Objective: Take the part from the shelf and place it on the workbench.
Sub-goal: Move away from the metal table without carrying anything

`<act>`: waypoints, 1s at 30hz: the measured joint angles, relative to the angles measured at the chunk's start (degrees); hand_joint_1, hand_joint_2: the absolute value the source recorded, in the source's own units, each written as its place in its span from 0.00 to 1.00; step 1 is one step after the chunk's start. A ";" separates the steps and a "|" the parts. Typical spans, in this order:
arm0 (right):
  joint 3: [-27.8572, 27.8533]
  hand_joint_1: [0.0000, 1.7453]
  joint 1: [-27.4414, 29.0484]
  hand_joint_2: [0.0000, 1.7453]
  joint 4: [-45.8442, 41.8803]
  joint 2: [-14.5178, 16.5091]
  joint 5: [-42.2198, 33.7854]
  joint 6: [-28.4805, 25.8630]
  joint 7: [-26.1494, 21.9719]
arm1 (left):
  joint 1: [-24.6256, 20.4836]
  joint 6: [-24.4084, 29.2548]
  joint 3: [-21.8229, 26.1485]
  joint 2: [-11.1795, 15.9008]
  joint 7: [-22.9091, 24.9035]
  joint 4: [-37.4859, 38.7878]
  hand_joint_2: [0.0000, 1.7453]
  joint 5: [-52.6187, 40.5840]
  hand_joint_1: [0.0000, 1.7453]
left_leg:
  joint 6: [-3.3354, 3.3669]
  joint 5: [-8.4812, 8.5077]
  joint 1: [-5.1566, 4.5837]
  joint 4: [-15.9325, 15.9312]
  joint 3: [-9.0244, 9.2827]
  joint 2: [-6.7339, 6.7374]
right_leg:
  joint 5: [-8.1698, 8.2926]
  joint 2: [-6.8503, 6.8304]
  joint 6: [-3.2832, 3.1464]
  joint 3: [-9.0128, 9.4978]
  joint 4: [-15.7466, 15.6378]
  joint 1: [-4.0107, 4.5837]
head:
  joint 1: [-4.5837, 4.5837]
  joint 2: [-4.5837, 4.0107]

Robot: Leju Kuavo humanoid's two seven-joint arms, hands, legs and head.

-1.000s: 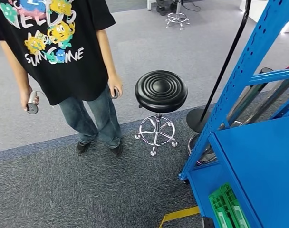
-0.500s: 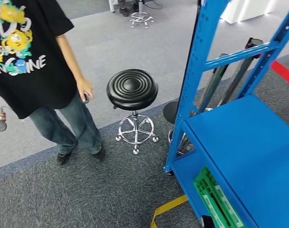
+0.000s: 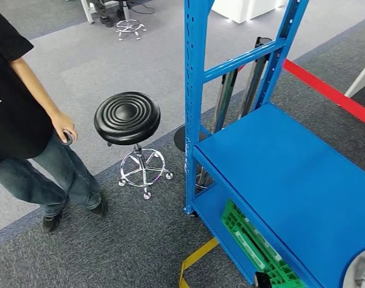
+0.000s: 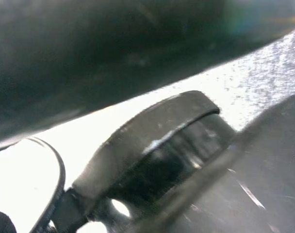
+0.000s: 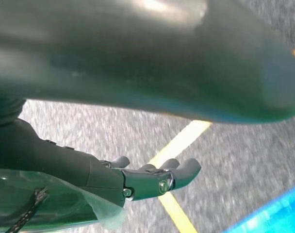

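Observation:
The blue metal shelf [image 3: 280,168] stands at the right of the head view, its broad middle board almost bare. At the bottom right corner of that board lies a pale grey rounded thing [image 3: 362,271], cut off by the picture's edge; what it is I cannot tell. A green plastic crate [image 3: 255,247] sits on the lower board. In the right wrist view my right hand [image 5: 153,177] hangs over the grey carpet and a yellow floor line [image 5: 179,145], dark fingers stretched out and holding nothing. The left wrist view is dark and blurred; the state of my left hand [image 4: 149,150] is unclear.
A person [image 3: 22,126] in a black shirt and jeans stands at the left, holding a controller [image 3: 68,137]. A black round stool [image 3: 127,117] on a chrome base stands between the person and the shelf's blue front post [image 3: 190,108]. Red tape [image 3: 328,90] crosses the floor behind the shelf.
The whole picture has slid left, so the camera has turned right. The shelf now takes up more of the view, the person sits at the left edge, and the pale grey thing has come into view.

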 joint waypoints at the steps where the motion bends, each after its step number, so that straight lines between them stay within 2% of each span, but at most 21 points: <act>1: 0.01 0.00 0.10 0.00 0.02 -0.01 -0.01 0.02 0.01 | -0.04 0.01 0.02 -0.03 0.00 0.00 0.00 -0.04 0.00 | 0.06 0.29 0.08 -0.41 0.07 0.69 | 0.14 0.24 0.32 -0.29 0.01 -0.09 | -0.01 0.00; 3: 0.02 0.00 0.14 0.00 0.06 -0.03 -0.01 0.04 0.01 | -0.13 0.01 0.04 -0.17 -0.01 -0.01 0.00 -0.08 0.00 | 0.28 1.04 0.30 -1.47 0.27 2.22 | -1.02 -2.09 0.76 -1.55 1.60 0.06 | 0.22 0.00; 5: 0.03 0.00 -0.09 0.00 0.08 -0.04 -0.01 0.08 0.00 | -0.03 -0.01 0.05 -0.33 -0.02 -0.01 0.00 -0.11 0.00 | 0.44 1.46 0.38 -2.03 0.23 4.03 | -4.58 -5.67 1.13 -4.42 7.38 0.18 | 0.61 0.00; 7: 0.04 0.00 -0.20 0.00 0.07 -0.04 -0.01 0.11 -0.01 | 0.20 -0.08 0.11 -0.35 -0.02 0.00 0.00 -0.15 0.00 | 0.47 1.47 0.35 -1.99 0.05 5.96 | -7.68 -6.88 1.74 -7.37 14.27 -0.08 | 0.79 0.00; 8: 0.05 0.00 -0.12 0.00 0.07 -0.05 -0.01 0.07 -0.01 | 0.27 -0.14 0.15 -0.34 -0.02 0.00 0.00 -0.19 0.00 | 0.41 1.43 0.37 -1.96 0.02 6.86 | -7.88 -7.14 2.06 -7.74 15.64 -0.29 | 0.78 0.00; 9: 0.07 0.00 0.00 0.00 0.08 -0.09 -0.01 -0.03 0.00 | 0.24 -0.20 0.17 -0.36 -0.02 0.00 0.00 -0.25 0.00 | 0.29 1.36 0.43 -1.90 0.00 7.64 | -7.01 -7.44 2.35 -6.96 14.74 -0.49 | 0.79 0.00; 10: 0.08 0.00 0.09 0.00 0.08 -0.14 -0.01 -0.14 0.01 | 0.21 -0.24 0.18 -0.40 -0.02 0.00 0.00 -0.33 0.00 | 0.08 1.23 0.54 -1.77 0.02 8.36 | -5.35 -8.03 2.61 -5.01 11.60 -0.67 | 0.79 0.00; 11: 0.10 0.00 0.09 0.00 0.08 -0.18 -0.01 -0.25 0.00 | 0.17 -0.25 0.19 -0.43 -0.02 -0.01 0.00 -0.39 0.00 | -0.26 1.00 0.60 -1.49 0.03 9.00 | -3.77 -9.30 2.82 -2.54 7.30 -0.79 | 0.82 0.00; 13: 0.18 0.00 -0.11 0.00 0.07 -0.20 -0.02 -0.32 0.00 | 0.11 -0.25 0.23 -0.43 -0.02 0.00 0.00 -0.45 0.00 | -1.07 0.39 0.51 -0.71 -0.05 10.12 | -1.95 -11.14 2.43 1.17 1.11 -0.75 | 0.79 0.00; 14: 0.25 0.00 -0.18 0.00 0.07 -0.20 -0.03 -0.32 0.00 | 0.08 -0.25 0.25 -0.40 -0.02 0.00 0.00 -0.46 0.00 | -1.43 0.18 0.40 -0.43 -0.02 10.58 | -1.89 -11.42 1.99 1.78 0.10 -0.63 | 0.74 0.00; 16: 0.38 0.00 -0.07 0.00 0.08 -0.21 -0.03 -0.35 0.01 | -0.04 -0.25 0.27 -0.38 -0.02 0.00 0.00 -0.47 0.00 | -1.91 -0.02 0.47 -0.26 0.20 11.35 | -1.83 -10.21 0.99 1.70 0.24 -0.49 | 0.60 0.00; 18: 0.45 0.00 0.09 0.00 0.09 -0.23 -0.03 -0.42 0.02 | -0.18 -0.26 0.29 -0.42 -0.02 -0.01 0.00 -0.50 0.00 | -2.52 -1.27 0.82 1.00 -0.06 9.44 | -1.59 -9.09 0.26 1.59 0.17 -0.59 | 0.52 0.00; 20: 0.49 0.00 -0.06 0.00 0.09 -0.24 -0.03 -0.47 0.01 | -0.15 -0.32 0.32 -0.43 -0.02 0.00 0.00 -0.54 0.00 | -2.99 -4.71 1.10 6.43 -2.31 6.20 | -1.32 -7.78 -0.33 1.44 0.12 -0.68 | 0.40 0.00; 22: 0.51 0.00 -0.19 0.00 0.09 -0.24 -0.03 -0.49 -0.01 | -0.03 -0.40 0.42 -0.38 -0.02 0.00 0.00 -0.58 0.00 | -3.02 -7.95 1.14 14.00 -5.76 5.09 | -1.19 -6.24 -0.63 1.26 0.15 -0.56 | 0.37 0.00; 23: 0.53 0.00 -0.14 0.00 0.09 -0.24 -0.03 -0.49 -0.02 | 0.01 -0.47 0.54 -0.35 -0.02 0.01 0.00 -0.61 0.00 | -2.92 -8.25 1.13 16.14 -6.84 4.98 | -1.14 -5.45 -0.70 1.22 0.17 -0.47 | 0.37 0.00; 24: 0.55 0.00 -0.06 0.00 0.09 -0.24 -0.03 -0.51 -0.01 | 0.01 -0.57 0.66 -0.33 -0.02 0.00 0.00 -0.64 0.00 | -2.70 -7.27 1.12 15.95 -6.91 4.87 | -1.10 -4.65 -0.72 1.22 0.19 -0.38 | 0.37 0.00; 25: 0.57 0.00 0.01 0.00 0.09 -0.24 -0.03 -0.53 -0.01 | 0.00 -0.67 0.76 -0.32 -0.02 0.00 0.00 -0.68 0.00 | -2.37 -5.31 1.08 13.55 -5.97 4.55 | -1.05 -3.82 -0.71 1.25 0.19 -0.31 | 0.38 0.00; 27: 0.63 0.00 -0.01 0.00 0.09 -0.21 -0.03 -0.56 -0.01 | -0.02 -0.79 0.93 -0.27 -0.02 0.00 0.00 -0.70 0.00 | -1.46 -1.06 1.01 5.76 -2.71 2.37 | -0.89 -2.25 -0.53 1.22 0.23 -0.21 | 0.40 0.00; 28: 0.67 0.00 -0.07 0.00 0.08 -0.19 -0.03 -0.57 -0.01 | -0.02 -0.81 1.02 -0.25 -0.02 0.00 0.00 -0.71 0.00 | -1.12 0.07 0.98 2.70 -1.47 1.21 | -0.78 -1.54 -0.35 1.06 0.28 -0.22 | 0.40 0.00; 29: 0.72 0.00 -0.08 0.00 0.08 -0.17 -0.03 -0.57 -0.01 | -0.07 -0.84 1.11 -0.21 -0.02 0.00 0.00 -0.71 0.00 | -0.91 0.45 0.93 1.00 -0.82 0.38 | -0.62 -0.94 -0.09 0.83 0.29 -0.31 | 0.41 0.00; 30: 0.78 0.00 -0.02 0.00 0.08 -0.15 -0.03 -0.56 -0.01 | -0.11 -0.88 1.17 -0.18 -0.02 0.00 0.00 -0.71 0.00 | -0.82 0.33 0.87 0.48 -0.66 0.22 | -0.42 -0.36 0.27 0.59 0.21 -0.42 | 0.39 0.00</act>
